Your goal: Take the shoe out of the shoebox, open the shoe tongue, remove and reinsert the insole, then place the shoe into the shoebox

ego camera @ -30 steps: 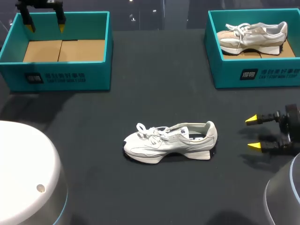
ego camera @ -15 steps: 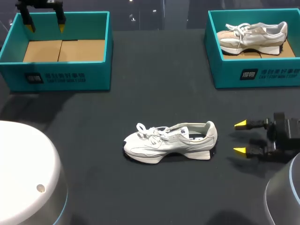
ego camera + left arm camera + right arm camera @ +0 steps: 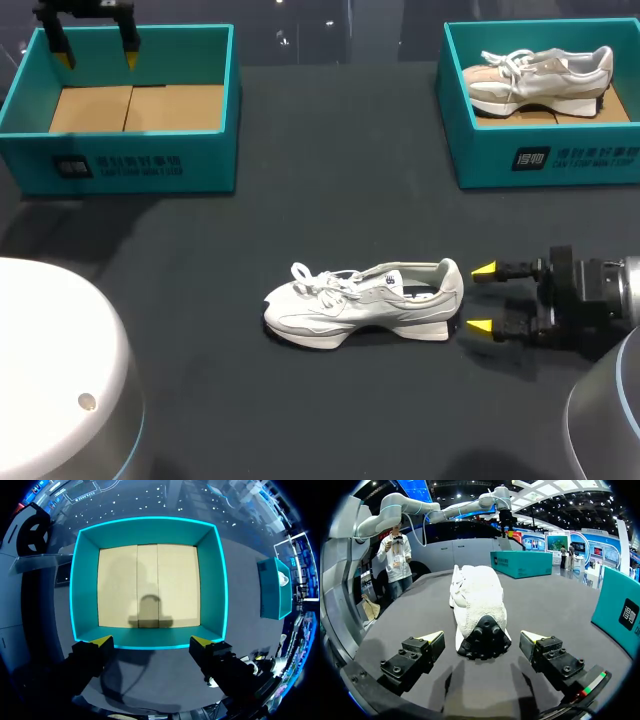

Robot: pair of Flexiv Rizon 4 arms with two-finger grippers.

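Note:
A white sneaker [image 3: 365, 301] stands on its sole in the middle of the black table, toe to the left, heel to the right. My right gripper [image 3: 482, 298] is open just to the right of the heel, its yellow tips pointing at it without touching. In the right wrist view the sneaker's heel [image 3: 481, 625] is straight ahead of the right gripper [image 3: 484, 640], between the lines of its fingers. My left gripper [image 3: 96, 52] hangs open over the far edge of the empty teal shoebox [image 3: 130, 155] at the back left. The left wrist view looks straight down into that empty shoebox [image 3: 148, 587] beyond the left gripper [image 3: 151, 641].
A second teal shoebox [image 3: 545, 150] at the back right holds a beige-and-white sneaker [image 3: 540, 78]. That box's side [image 3: 623, 612] stands beside my right gripper in the right wrist view. Bare black tabletop [image 3: 330, 190] lies between the two boxes and around the shoe.
My right gripper has moved left across the table toward the sneaker's heel, still open. The left arm and the shoe have stayed put.

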